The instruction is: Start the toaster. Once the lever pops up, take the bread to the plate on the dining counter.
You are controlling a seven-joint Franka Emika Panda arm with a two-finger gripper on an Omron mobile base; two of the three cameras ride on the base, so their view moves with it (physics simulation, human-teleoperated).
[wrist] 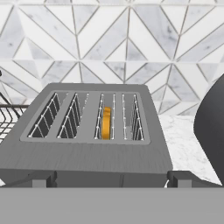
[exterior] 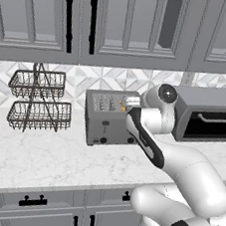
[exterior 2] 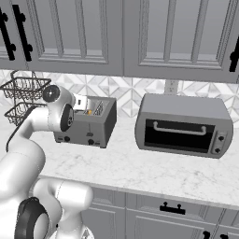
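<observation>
Bread (wrist: 106, 123) sits low in the third slot from the left of the toaster (wrist: 87, 131), seen edge-on in the hand view as a golden strip sunk between the wire guides, so it reads as not yet popped or not yet started; which of the two I cannot tell. The toaster stands on the marble worktop (exterior: 54, 158) against the tiled wall, between the wire basket rack (exterior: 38, 101) and the toaster oven (exterior 2: 184, 126). The gripper (wrist: 111, 179) hovers just above the toaster's front edge with its jaws spread wide and nothing between them, its two dark finger tips (wrist: 41, 178) straddling the front top edge in the hand view. By my judgement the step in hand is pressing a front slider lever. To do it well, the hand should come forward and down off the top face so one finger lands squarely on the lever serving the slot with the bread, then push straight down along its track without skidding sideways onto the knobs (exterior: 103, 140). Pressing the wrong lever is the main risk. The plate and dining counter lie elsewhere.
</observation>
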